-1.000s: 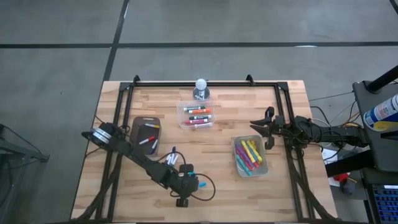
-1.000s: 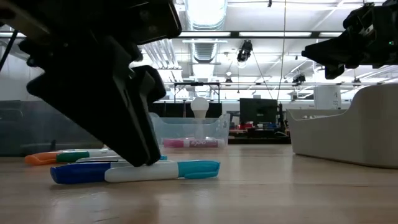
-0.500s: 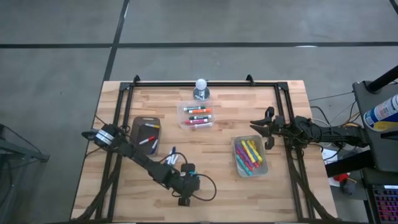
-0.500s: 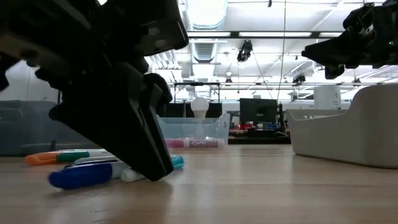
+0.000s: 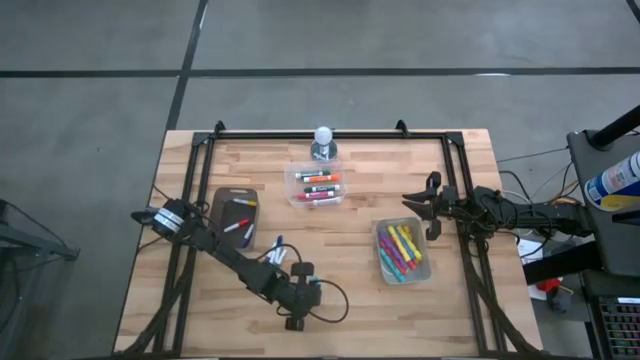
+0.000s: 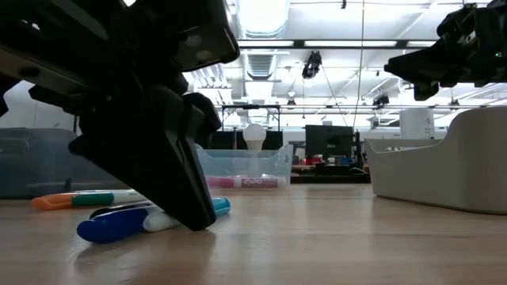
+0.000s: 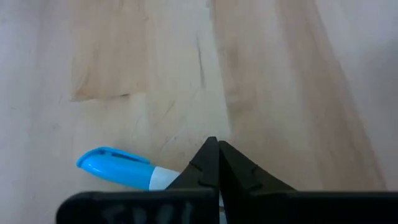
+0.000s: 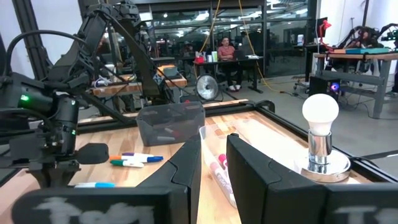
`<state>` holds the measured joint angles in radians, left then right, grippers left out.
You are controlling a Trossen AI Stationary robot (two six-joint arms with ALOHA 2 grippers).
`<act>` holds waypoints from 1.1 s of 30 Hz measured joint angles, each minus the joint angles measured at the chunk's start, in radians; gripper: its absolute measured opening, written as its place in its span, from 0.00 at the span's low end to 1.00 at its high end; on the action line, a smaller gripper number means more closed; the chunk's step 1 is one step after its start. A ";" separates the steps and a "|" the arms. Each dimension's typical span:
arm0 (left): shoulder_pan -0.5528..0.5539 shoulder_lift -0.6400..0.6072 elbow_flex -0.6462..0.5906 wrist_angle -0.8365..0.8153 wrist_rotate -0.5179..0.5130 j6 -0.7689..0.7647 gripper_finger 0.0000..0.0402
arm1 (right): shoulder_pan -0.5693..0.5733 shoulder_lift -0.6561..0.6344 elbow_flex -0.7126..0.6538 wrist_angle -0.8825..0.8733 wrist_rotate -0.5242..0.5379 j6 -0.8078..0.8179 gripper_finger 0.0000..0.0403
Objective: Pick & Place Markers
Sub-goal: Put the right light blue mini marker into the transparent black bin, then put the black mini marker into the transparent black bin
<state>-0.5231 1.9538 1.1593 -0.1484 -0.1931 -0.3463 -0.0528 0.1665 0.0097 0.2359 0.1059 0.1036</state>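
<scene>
The left gripper (image 5: 300, 283) sits low at about 6 o'clock on the counter (image 5: 350, 300), its jaws pressed together with nothing between them, tips touching the wood just beside a white-bodied marker with a light blue cap (image 7: 121, 169). More markers (image 6: 79, 200) lie behind it. The right gripper (image 5: 428, 217) hovers at 3 o'clock, jaws slightly apart and empty, near a clear tub (image 5: 425, 268) of markers.

no legible text, marker (image 6: 242, 182) label perhaps printed, unreadable
</scene>
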 joint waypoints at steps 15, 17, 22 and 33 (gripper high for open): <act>0.002 -0.089 0.011 -0.188 -0.049 -0.282 0.02 | 0.000 0.000 0.000 0.000 0.000 0.000 0.17; 0.001 -0.090 0.011 -0.237 -0.108 -0.292 0.06 | 0.000 0.000 0.000 0.000 0.000 -0.001 0.17; 0.002 -0.090 0.011 -0.304 -0.184 -0.326 0.21 | 0.000 0.000 0.000 0.000 0.000 -0.001 0.17; 0.001 -0.091 0.005 -0.349 -0.194 -0.325 0.32 | 0.000 0.000 0.000 0.000 0.000 -0.001 0.17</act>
<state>-0.5220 1.8629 1.1640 -0.4973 -0.3872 -0.6716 -0.0528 0.1669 0.0097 0.2356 0.1059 0.1024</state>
